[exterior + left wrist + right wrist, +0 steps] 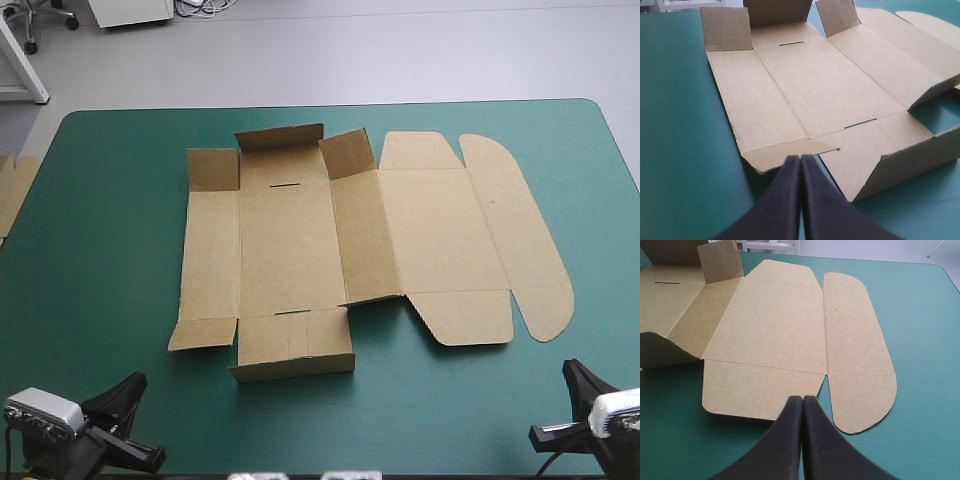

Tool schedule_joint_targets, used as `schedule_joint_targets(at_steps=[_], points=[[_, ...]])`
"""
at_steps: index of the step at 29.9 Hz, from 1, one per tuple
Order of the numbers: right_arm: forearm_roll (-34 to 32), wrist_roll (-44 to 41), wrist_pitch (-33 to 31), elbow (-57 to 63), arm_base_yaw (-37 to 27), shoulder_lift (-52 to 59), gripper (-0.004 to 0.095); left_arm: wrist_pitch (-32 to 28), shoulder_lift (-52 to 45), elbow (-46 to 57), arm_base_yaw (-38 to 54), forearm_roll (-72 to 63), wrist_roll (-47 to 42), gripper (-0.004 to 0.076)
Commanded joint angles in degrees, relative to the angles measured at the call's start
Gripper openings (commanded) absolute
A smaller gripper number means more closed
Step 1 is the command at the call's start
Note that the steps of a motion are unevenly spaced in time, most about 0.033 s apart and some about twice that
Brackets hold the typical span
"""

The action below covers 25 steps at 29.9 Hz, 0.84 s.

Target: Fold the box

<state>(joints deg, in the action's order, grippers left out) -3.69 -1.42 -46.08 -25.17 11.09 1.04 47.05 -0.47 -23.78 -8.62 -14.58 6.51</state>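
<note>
Waiting in the lower corners, left gripper (133, 382) and right gripper (571, 368) are held closed (empty), clear of the box (340, 250).

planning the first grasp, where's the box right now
In the high view the box lies opened out at the middle of the teal-green table, ahead of the left gripper and right gripper, lid panels toward the right.
</note>
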Motion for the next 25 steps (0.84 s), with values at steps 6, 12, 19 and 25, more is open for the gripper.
schedule_joint_targets(at_steps=[6,12,19,25], points=[[-0.43,0.48,4.45,-1.23,-0.36,0.63,-0.0019,-4.47,1.04,-1.33,-0.24,-1.13,-0.48,-0.001],[-0.43,0.48,4.45,-1.23,-0.36,0.63,-0.0019,-4.47,1.04,-1.33,-0.24,-1.13,-0.48,-0.001],[-0.43,0.6,4.45,-1.23,-0.36,0.63,-0.0019,-4.47,1.04,-1.33,-0.24,-1.13,-0.48,-0.001],[0.02,4.74,3.74,-1.47,-0.36,0.63,-0.0009,-4.35,1.04,-1.33,-0.24,-1.13,-1.67,-0.001]])
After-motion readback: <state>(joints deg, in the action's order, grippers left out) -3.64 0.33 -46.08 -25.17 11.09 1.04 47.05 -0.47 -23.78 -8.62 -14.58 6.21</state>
